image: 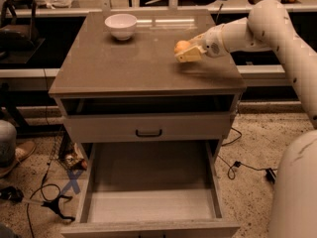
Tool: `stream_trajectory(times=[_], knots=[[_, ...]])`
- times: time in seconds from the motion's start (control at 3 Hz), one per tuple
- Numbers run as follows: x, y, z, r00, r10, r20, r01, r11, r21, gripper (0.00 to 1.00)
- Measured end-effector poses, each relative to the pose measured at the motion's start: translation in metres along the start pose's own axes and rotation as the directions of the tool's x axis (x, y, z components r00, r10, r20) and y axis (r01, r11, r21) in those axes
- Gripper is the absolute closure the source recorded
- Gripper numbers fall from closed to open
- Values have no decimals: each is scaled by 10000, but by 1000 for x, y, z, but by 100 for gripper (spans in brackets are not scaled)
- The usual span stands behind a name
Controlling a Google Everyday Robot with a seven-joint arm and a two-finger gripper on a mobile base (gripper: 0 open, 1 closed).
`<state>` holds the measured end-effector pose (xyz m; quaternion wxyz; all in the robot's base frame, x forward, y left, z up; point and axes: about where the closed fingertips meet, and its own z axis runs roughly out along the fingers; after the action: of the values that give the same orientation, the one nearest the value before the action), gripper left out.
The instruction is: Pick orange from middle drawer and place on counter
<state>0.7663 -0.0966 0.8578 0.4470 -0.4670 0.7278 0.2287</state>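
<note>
The orange (182, 45) is on the right part of the counter (129, 63). The gripper is opening around it, reaching in from the right on the white arm (267, 29). The middle drawer (151, 192) stands pulled open at the bottom of the cabinet, its pale grey floor bare.
A white bowl (121, 25) sits at the back left of the counter. A shut drawer front with a black handle (148, 133) lies above the open drawer. Cables (44, 197) lie on the floor at left and right.
</note>
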Motion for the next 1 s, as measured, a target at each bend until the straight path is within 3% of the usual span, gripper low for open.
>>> stream_trajectory(times=[0.33, 0.67, 1.0], knots=[[0, 0, 6, 10000, 7, -36, -8, 9999, -102, 13], [1, 1, 7, 10000, 33, -29, -33, 9999, -157, 0], [2, 1, 6, 10000, 38, -14, -38, 9998, -173, 0]])
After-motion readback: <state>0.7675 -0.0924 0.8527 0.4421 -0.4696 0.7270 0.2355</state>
